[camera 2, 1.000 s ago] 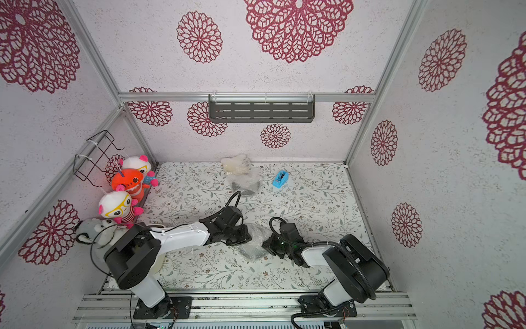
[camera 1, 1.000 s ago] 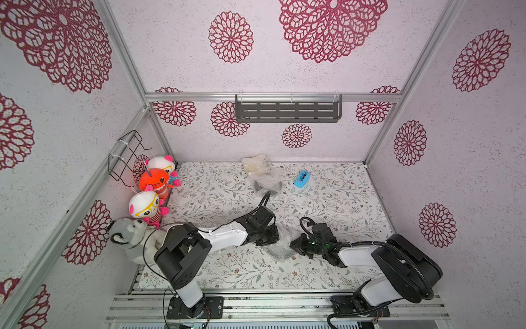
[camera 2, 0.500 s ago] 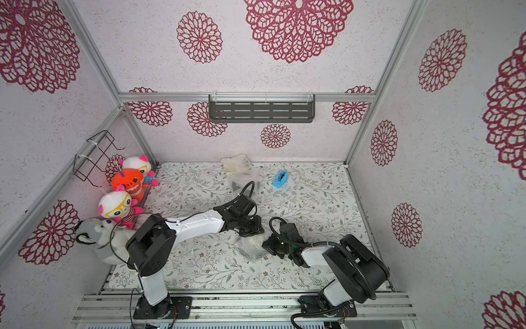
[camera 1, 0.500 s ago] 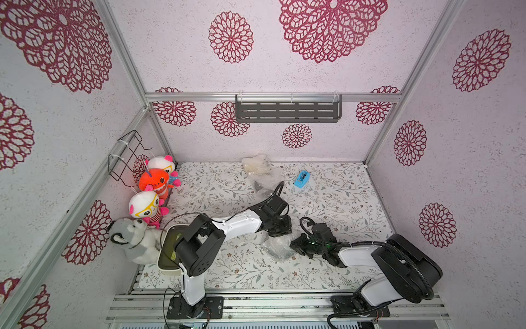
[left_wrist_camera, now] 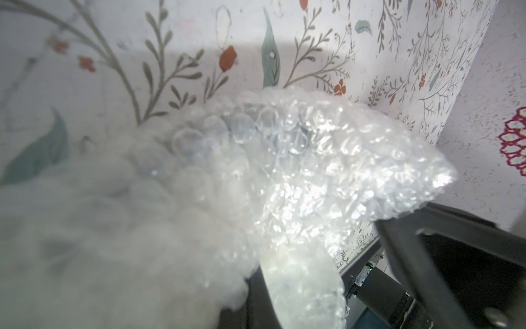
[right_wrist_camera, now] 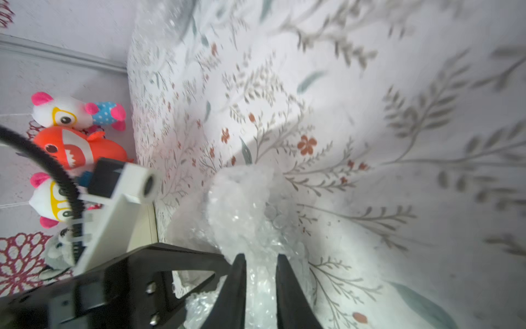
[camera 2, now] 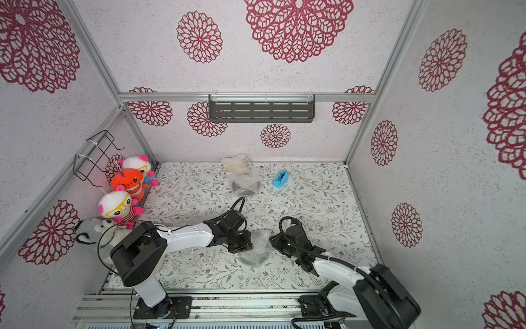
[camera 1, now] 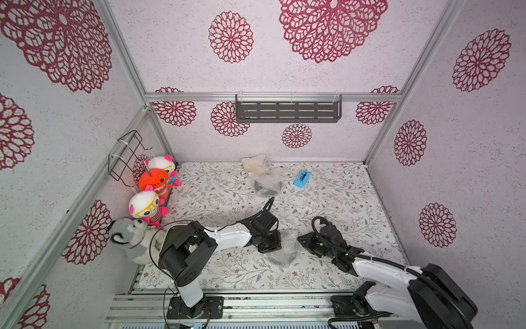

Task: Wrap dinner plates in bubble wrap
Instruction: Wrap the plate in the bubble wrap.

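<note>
Floral tabletop (camera 1: 341, 205), bubble wrap (camera 1: 286, 242) near front; medallion walls (camera 1: 270, 74); grey shelf (camera 1: 288, 112).

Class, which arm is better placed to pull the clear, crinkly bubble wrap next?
Left, likely: the left gripper is shut on the clear, crinkly bubble wrap, while the right gripper has jaws apart around it.

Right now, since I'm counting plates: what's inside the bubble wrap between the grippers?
Through the bubble wrap, the dark curved rim of a plate shows in both top views. The rest of it is covered by crinkled wrap, so its pattern cannot be told.
</note>
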Motion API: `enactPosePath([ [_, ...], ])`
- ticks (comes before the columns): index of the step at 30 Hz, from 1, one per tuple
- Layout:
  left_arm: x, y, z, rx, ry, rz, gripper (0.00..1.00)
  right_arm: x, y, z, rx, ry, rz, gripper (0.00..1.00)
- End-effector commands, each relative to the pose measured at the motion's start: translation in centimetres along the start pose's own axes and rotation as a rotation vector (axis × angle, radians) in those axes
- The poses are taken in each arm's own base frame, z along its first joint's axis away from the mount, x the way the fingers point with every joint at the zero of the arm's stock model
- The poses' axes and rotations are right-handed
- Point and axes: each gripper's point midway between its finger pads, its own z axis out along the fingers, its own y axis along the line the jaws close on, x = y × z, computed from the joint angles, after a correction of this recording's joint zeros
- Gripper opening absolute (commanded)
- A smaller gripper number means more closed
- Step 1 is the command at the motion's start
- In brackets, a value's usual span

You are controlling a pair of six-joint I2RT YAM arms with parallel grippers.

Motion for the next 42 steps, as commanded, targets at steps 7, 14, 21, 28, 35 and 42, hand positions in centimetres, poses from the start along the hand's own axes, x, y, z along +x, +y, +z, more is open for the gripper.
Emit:
enactPosePath([
  [7,1.4,3.3,1.5,-0.108,0.052,-0.036,0.00,0.9,9.7,-0.1,-0.273,0.160,-0.355,0.29],
  [14,0.2,-0.6,-1.9,0.004,-0.045,0.060,0.00,5.4,1.6,3.9,-0.039,0.348,-0.128,0.15],
  [21,-0.7,-7.6,-3.5,0.122,-0.072,0.137,0.02,6.9,-1.7,4.3,0.047,0.372,-0.030,0.14],
  [28,2.5,-3.2,0.5,-0.040,0.079,0.040,0.00,6.5,-2.3,4.3,0.050,0.316,0.034,0.13],
  [35,5.5,4.0,0.6,-0.144,0.072,-0.101,0.00,4.9,-2.7,3.7,0.075,0.214,0.084,0.18],
  [42,5.1,5.6,2.0,-0.122,0.092,-0.170,0.00,-2.9,1.2,1.1,0.083,-0.054,-0.173,0.57],
])
